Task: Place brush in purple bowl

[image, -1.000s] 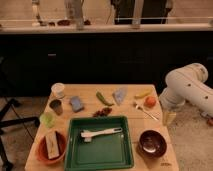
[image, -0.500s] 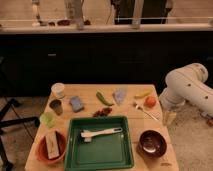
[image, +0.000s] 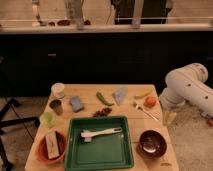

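a: where's the brush [image: 102, 133]?
b: lying in the green tray [image: 100, 156], purple bowl [image: 152, 142] just right of it.
a: the claw [image: 170, 117]?
b: off the surface's [image: 135, 90] right edge, spread apart, empty; fork [image: 145, 111] and orange [image: 150, 101] nearby.

the arm [image: 192, 86] on this thing is properly chunky; fat rounded tube sections in a smooth off-white, meeting at a big bulbous elbow that looks like a capped cylinder; the shell shades a bit greyer on the underside; there are a few small dark dots along the lower section, could be screws or holes, can't tell from where i'm standing; the gripper [image: 169, 118] is much slimmer, two pale yellowish fingers set apart with nothing between them, hanging just off the edge of the table [image: 85, 91] on my right
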Tool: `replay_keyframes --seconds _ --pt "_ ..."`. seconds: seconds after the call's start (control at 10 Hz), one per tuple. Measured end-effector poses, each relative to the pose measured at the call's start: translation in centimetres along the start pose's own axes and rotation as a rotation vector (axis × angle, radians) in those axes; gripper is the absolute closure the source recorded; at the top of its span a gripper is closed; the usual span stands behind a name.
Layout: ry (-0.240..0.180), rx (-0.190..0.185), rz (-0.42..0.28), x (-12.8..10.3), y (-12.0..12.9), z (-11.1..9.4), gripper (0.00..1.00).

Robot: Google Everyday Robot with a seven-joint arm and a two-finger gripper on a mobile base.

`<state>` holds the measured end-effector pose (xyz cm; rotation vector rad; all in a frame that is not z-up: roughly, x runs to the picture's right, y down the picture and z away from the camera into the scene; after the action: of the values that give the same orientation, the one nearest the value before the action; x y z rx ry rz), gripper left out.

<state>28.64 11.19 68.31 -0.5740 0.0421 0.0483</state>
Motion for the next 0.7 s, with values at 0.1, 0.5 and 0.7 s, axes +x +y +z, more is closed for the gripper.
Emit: replay_keyframes --seconds 0.1,0.5,0.7 --pt "0.0 0.0 0.0 0.0 0.0 0.0 0.2" --pt "-0.004 0.004 -0.003 0.0 0.0 -0.1 0.2" --pt "-0.033 0.037 -0.045 -0.2 -1.0 -0.7 0.2"
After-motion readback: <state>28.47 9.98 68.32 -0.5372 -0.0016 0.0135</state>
